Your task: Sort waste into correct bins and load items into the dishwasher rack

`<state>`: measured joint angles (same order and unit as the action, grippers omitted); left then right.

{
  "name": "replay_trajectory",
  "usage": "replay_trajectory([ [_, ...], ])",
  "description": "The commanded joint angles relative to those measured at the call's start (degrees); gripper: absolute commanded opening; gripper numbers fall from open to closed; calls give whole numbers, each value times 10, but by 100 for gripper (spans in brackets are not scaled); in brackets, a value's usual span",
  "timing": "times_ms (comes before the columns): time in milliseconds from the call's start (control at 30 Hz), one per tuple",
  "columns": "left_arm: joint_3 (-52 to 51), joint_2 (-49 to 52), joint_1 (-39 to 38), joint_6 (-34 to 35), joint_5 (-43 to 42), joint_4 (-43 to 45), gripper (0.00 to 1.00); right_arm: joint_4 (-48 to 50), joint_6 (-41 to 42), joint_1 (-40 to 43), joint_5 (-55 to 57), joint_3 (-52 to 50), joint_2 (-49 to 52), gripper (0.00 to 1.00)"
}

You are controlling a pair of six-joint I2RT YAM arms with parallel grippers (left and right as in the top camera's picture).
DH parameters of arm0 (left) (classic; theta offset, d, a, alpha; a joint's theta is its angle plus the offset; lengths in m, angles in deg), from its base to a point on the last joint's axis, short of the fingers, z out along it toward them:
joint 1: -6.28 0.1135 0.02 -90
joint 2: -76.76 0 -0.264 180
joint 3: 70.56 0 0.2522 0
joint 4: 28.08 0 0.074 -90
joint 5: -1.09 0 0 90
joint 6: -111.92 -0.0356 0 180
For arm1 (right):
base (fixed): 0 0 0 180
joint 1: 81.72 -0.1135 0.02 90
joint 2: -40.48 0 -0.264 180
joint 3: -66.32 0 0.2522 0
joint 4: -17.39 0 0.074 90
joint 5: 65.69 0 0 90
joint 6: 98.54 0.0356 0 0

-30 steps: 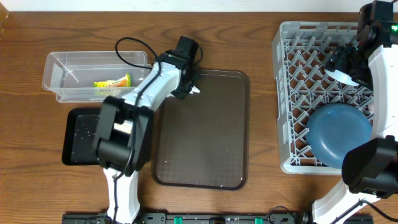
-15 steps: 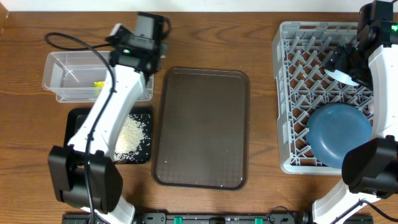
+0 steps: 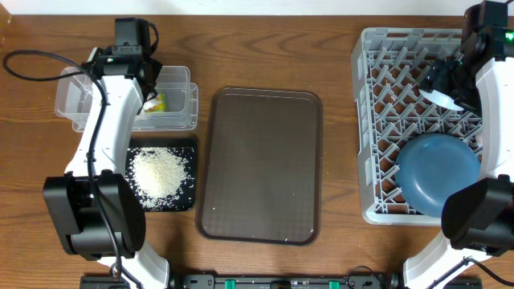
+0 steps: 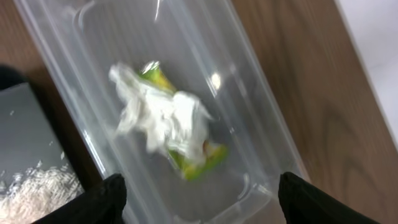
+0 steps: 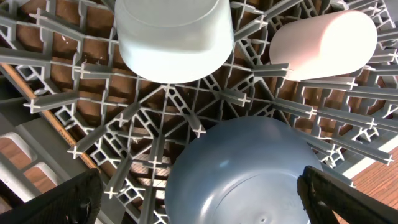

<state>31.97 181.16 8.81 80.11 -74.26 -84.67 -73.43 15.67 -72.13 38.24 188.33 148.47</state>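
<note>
— Wrapper [image 4: 168, 124] whereabouts?
— Inside clear tub [image 4: 255, 106], crumpled, directly below left gripper [image 4: 202, 199]; fingers spread wide, pinching nothing.
— Rice [image 3: 161, 172]?
— Heaped on black tray [image 3: 189, 205], just beside tub.
— Right gripper [image 5: 202, 199]?
— Spread wide too, empty, hovering over grey rack [image 5: 205, 106]. Upturned mint green bowl [image 5: 174, 37] and pink cup [image 5: 323, 43] resting on pegs beneath, blue plate [image 3: 438, 172] in same rack.
— Brown serving tray [image 3: 261, 160]?
— Flat on table, between black tray and rack.

The wrapper [image 4: 168, 121] sits in the tub [image 4: 264, 115] right under the left claw [image 4: 202, 208]; the rice heap [image 4: 37, 186] is on the shallow tray [image 4: 25, 124] beside it, off the claw's left side.
</note>
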Motion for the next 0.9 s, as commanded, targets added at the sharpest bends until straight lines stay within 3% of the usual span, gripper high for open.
replay_trajectory([
  [0,2,-32,7,-7,-56,-19,81,-1,10,1,6,1,4,99],
  [233,2,-126,7,-47,-134,-97,85,-1,10,1,6,1,4,99],
  [467,-6,-269,-5,-73,-153,-258,86,-1,10,1,6,1,4,99],
  [667,-111,-411,-46,-73,-156,-320,86,-1,10,1,6,1,4,99],
  [733,-143,-449,-56,-65,-156,-348,93,-1,10,1,6,1,4,99],
  [867,-173,-499,-58,-65,-155,-400,94,-1,10,1,6,1,4,99],
])
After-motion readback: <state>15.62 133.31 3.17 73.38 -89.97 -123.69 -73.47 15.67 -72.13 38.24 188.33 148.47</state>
